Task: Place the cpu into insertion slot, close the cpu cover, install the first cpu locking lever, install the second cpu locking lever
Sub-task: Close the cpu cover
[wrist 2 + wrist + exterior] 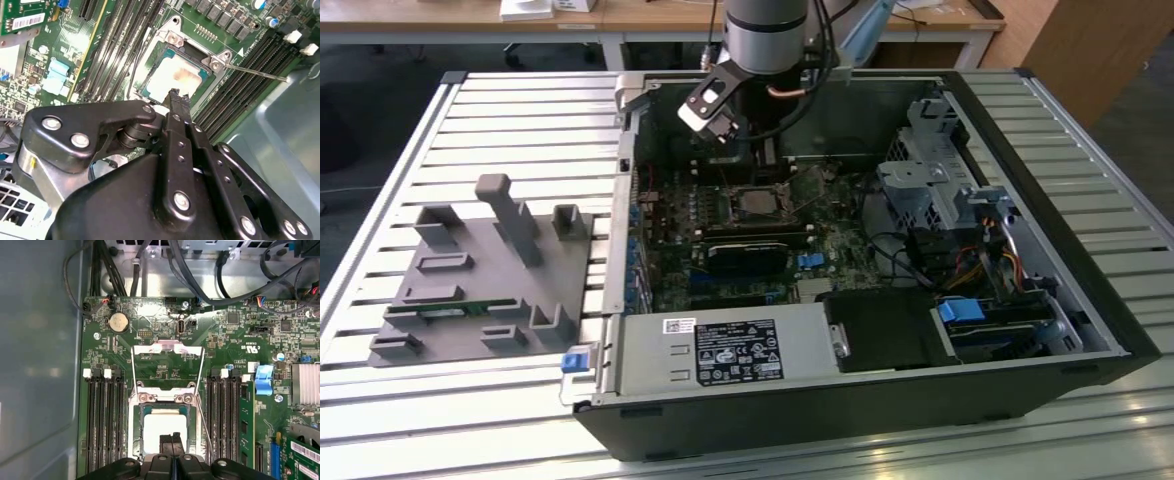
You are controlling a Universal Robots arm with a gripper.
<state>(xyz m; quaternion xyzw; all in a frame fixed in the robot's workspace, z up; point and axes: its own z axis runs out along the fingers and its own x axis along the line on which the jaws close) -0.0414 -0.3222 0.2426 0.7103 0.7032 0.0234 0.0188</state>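
The cpu (162, 427) lies flat in the insertion slot (134, 432) on the green board, its dull grey top catching the light; it also shows in the second wrist view (172, 80) and the exterior view (758, 203). The cpu cover (167, 346), a thin silver frame with a square window, is swung back off the socket on its hinge side. A thin wire lever (257, 73) sticks out sideways from the socket corner. My gripper (172, 440) hangs just over the chip's near edge with its two black fingertips (176, 100) pressed together and nothing between them.
Long black memory slots (102, 420) flank the socket on both sides. Cables (210, 270) hang along the case wall beyond the board. The open case holds a power supply (727, 352) and drive cage (934, 190). A grey fixture (480, 280) sits on the slatted table.
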